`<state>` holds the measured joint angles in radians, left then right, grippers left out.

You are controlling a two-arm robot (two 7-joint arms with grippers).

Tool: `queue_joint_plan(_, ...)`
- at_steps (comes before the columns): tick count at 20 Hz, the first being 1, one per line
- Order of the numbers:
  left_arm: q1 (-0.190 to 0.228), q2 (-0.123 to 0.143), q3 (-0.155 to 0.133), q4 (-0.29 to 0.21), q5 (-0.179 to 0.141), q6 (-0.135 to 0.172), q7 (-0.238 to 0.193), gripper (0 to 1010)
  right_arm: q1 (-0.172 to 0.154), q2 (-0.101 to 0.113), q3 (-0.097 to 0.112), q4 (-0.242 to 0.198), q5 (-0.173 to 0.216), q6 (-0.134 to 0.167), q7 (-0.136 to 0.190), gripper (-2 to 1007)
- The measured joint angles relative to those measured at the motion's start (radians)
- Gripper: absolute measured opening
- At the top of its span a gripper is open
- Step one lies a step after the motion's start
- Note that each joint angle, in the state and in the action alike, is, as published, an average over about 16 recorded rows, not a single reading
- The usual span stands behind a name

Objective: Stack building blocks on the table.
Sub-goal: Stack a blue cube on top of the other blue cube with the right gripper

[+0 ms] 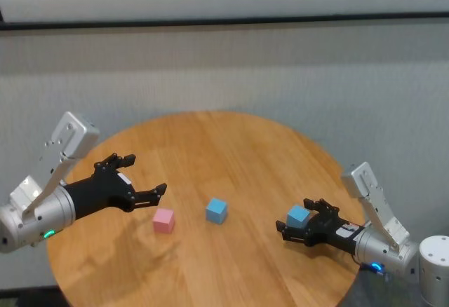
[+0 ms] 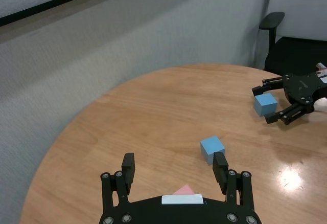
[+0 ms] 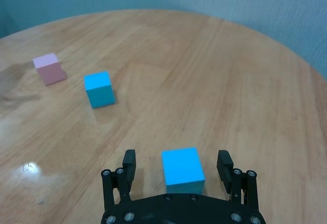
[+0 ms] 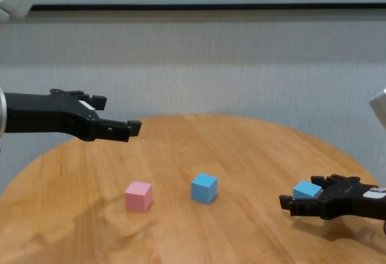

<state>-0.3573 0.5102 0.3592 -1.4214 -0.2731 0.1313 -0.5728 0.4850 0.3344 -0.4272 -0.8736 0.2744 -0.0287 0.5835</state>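
Building blocks number three on the round wooden table point(image 1: 231, 146): a pink block point(image 1: 163, 220) left of the middle, a light blue block point(image 1: 217, 210) just right of it near the centre, the two close but apart, and a second light blue block point(image 1: 299, 216) toward the right edge. All three sit singly; none is stacked.

My right gripper point(image 1: 303, 224) is low at the right edge with its fingers spread on either side of that second blue block. My right wrist camera shows a clear gap between each finger and the block's sides point(image 3: 182, 170), so I am around it, not clamped. From the chest camera the block's top point(image 4: 307, 189) peeks above my fingers, and I cannot tell there whether it rests on the wood.

My left gripper point(image 1: 144, 181) hangs above the left part of the table, fingers wide and holding nothing. The chest camera shows it well clear of the surface, higher than the pink block point(image 4: 139, 196). My left wrist camera sees only a pink corner point(image 2: 184, 190) past my palm, with the centre blue block point(image 2: 212, 148) just beyond one fingertip and my right gripper point(image 2: 276, 104) far off. A black office chair point(image 2: 286, 45) beyond the table's edge shows only there
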Motion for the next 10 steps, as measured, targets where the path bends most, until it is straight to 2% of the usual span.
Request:
queue_joint_plan(5,0.000,0.000,0.000,0.000,0.000,0.000,0.000,1002,0.001,-0.001,0.000,0.000,-0.001,0.010,0.000,944)
queue_joint_plan(10,0.000,0.000,0.000,0.000,0.000,0.000,0.000,1002,0.000,-0.002,0.002,-0.002,-0.002,0.020,-0.002,851)
